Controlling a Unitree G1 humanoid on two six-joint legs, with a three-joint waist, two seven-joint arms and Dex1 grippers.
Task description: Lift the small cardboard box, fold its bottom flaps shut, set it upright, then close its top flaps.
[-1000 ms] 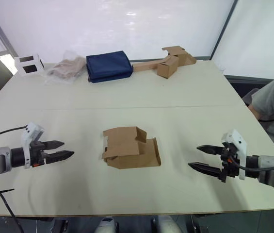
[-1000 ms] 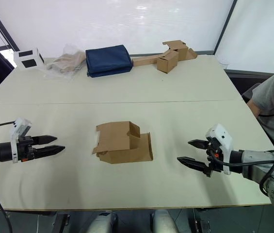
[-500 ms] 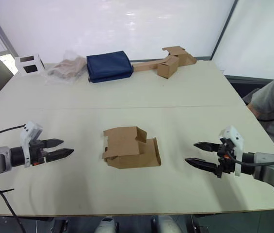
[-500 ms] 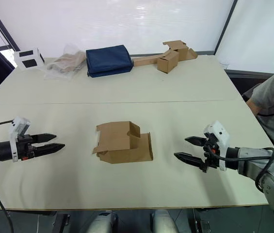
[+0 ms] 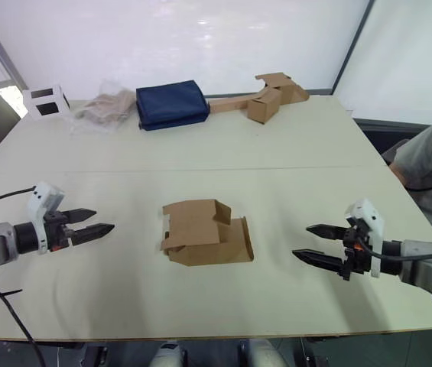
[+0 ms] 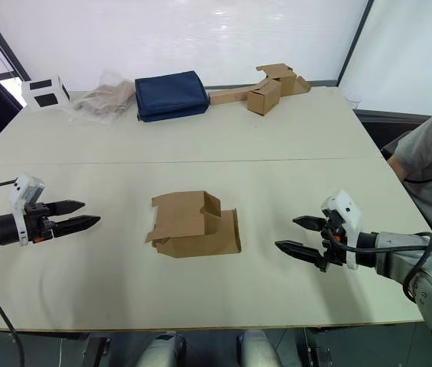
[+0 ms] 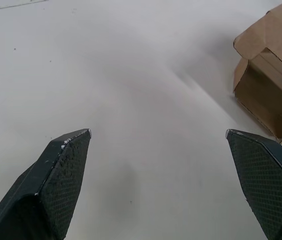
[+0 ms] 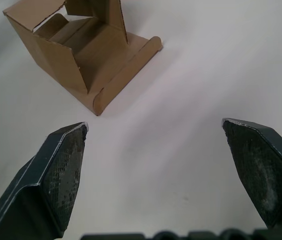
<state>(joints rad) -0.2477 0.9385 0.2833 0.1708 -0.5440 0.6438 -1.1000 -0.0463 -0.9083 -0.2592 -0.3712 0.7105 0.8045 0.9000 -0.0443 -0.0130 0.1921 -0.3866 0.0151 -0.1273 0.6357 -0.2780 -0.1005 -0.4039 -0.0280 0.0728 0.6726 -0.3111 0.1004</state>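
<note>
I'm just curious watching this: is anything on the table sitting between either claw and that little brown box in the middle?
Nothing visible. Bare table lies between the small cardboard box and both the left claw and the right claw; the other items sit at the far edge.

Grey arms, white wrist blocks, black textured tool fingers point(image 8: 63, 175) (cabled)

The small cardboard box point(image 5: 206, 233) lies on its side on the table point(image 5: 292, 145), flaps loose. The left gripper point(image 5: 99, 229), fingers wide open, hovers well left of the box. The right gripper point(image 5: 303, 241), fingers spread, hovers well right of it, both pointing toward the box.
</note>
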